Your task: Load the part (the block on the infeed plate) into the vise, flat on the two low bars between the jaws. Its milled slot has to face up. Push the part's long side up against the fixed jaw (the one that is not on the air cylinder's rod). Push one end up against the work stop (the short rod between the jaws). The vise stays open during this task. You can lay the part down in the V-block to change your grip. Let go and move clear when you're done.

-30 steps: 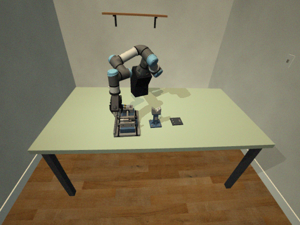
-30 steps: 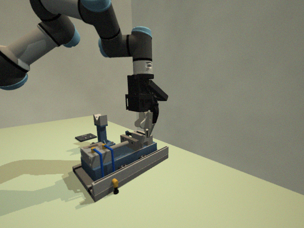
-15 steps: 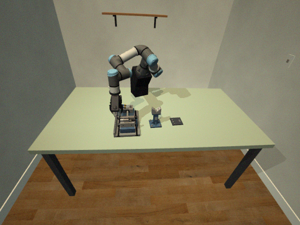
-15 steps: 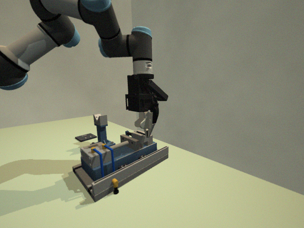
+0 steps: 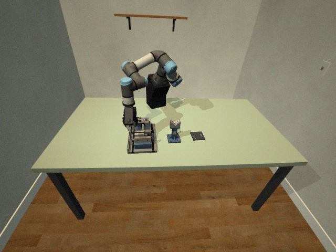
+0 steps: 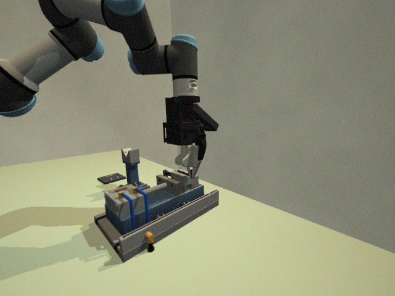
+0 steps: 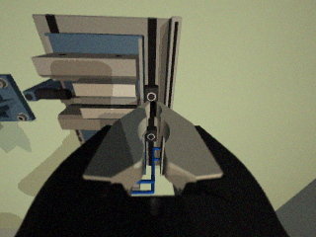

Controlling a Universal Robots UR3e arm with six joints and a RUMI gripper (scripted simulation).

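Part (image 7: pixel 114 90) between vise (image 5: pixel 143 145) (image 6: pixel 154 200) (image 7: pixel 91 44) jaws; hand (image 5: pixel 132 131) (image 6: pixel 191 176) (image 7: pixel 152 102) closed on nothing, by vise's side.

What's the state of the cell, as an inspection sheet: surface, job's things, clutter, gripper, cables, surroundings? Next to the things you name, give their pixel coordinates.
Surface: pale green table top (image 5: pixel 233 116) (image 6: pixel 255 248), shadows across it.
Job's things: vise (image 5: pixel 143 145) (image 6: pixel 165 198) (image 7: pixel 89 43), jaws apart; V-block (image 5: pixel 175 124) (image 6: pixel 131 156) on its blue stand, cradle unoccupied; dark plate (image 5: pixel 197 135) (image 6: pixel 111 178) bare, likely the infeed.
Clutter: nothing seen.
Gripper: gripper (image 5: pixel 131 132) (image 6: pixel 191 176) (image 7: pixel 152 102) shut, nothing held, tips low by the vise's side.
Cables: two blue lines (image 6: pixel 131 210) (image 7: pixel 153 170) at the vise's cylinder end.
Surroundings: plain walls, wooden shelf (image 5: pixel 150 16), wood floor (image 5: pixel 163 206).
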